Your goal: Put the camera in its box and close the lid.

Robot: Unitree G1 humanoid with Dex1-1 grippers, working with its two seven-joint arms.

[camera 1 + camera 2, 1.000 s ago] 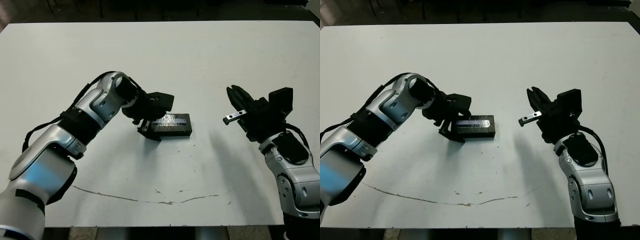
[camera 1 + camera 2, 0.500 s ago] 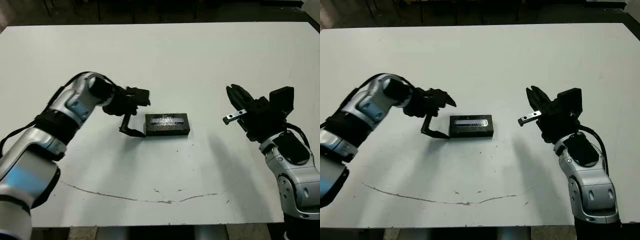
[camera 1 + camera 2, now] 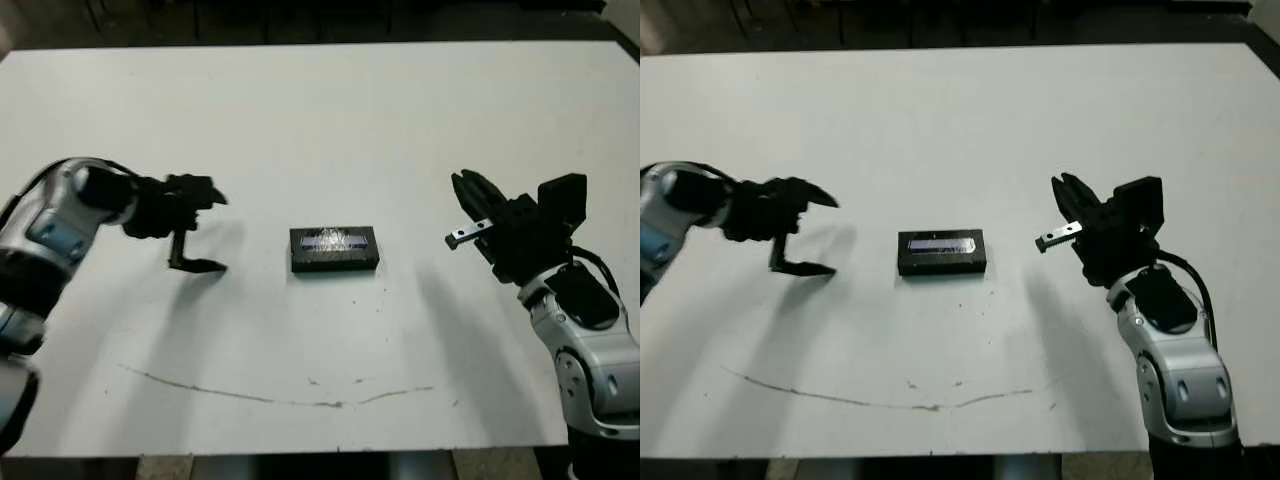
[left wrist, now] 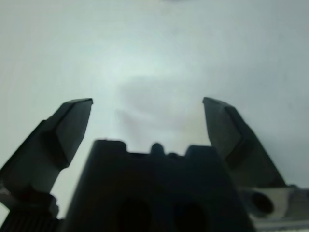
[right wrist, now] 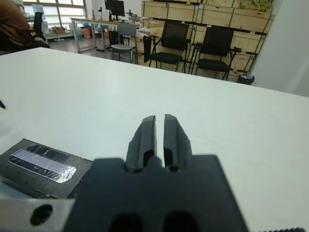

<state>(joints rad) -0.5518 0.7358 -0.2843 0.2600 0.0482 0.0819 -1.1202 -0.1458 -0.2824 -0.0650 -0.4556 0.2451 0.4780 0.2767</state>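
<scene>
The box (image 3: 335, 259) lies flat at the table's middle with the lid (image 3: 334, 239) on top of it, silvery stripe facing up; the lid (image 5: 42, 164) also shows in the right wrist view. The camera is out of view. My left gripper (image 3: 222, 235) stands open well to the left of the box, apart from it, holding nothing; the left wrist view shows its spread fingers (image 4: 67, 121) over bare table. My right gripper (image 3: 465, 188) hovers to the right of the box, shut and empty, its fingers (image 5: 147, 133) pressed together.
A thin dark scratch line (image 3: 300, 395) runs across the table near its front edge. Beyond the far side, the right wrist view shows a seated person (image 5: 12, 24), chairs (image 5: 169, 46) and desks.
My left gripper has let go of the box's left end and pulled away to the left, fingers open. The box now lies flat and level. The right arm has stayed still.
</scene>
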